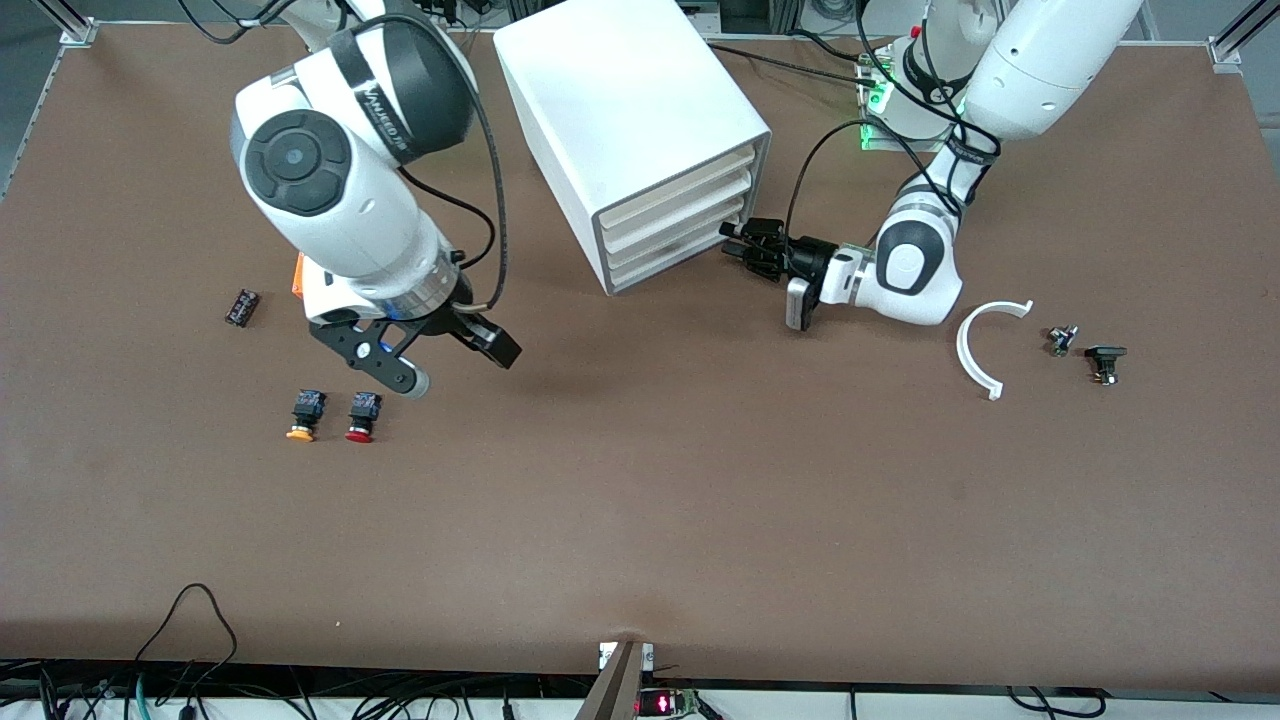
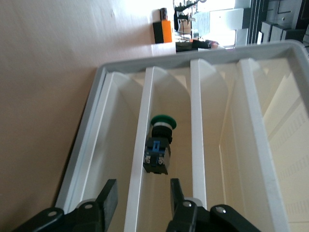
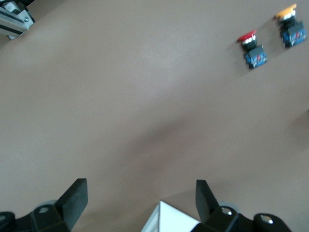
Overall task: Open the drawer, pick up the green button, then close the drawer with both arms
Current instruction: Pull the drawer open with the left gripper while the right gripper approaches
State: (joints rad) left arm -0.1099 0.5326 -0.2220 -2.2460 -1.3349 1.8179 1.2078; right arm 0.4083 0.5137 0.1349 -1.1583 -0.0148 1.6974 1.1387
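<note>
While left gripper [image 2: 140, 200] sits at cabinet [image 1: 630, 130] front, fingers half parted and empty, green button [image 2: 158, 145] lies just ahead in drawer [image 2: 203, 145] compartment, long axis along dividers, body toward fingers. Right gripper [image 1: 440, 362] moves, spread wide, over table [image 1: 700, 500] near red button [image 1: 361, 416].

matt brown table covering [image 1: 640, 500]; smooth white plastic-looking cabinet [image 1: 620, 110]; glossy green cap on button [image 2: 159, 145]; matt black fingers [image 3: 72, 195].

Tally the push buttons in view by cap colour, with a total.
Green cap: 1, inside the cabinet in the left wrist view
Red cap: 1, on the table
Yellow cap: 1, beside the red one
Total: 3
</note>
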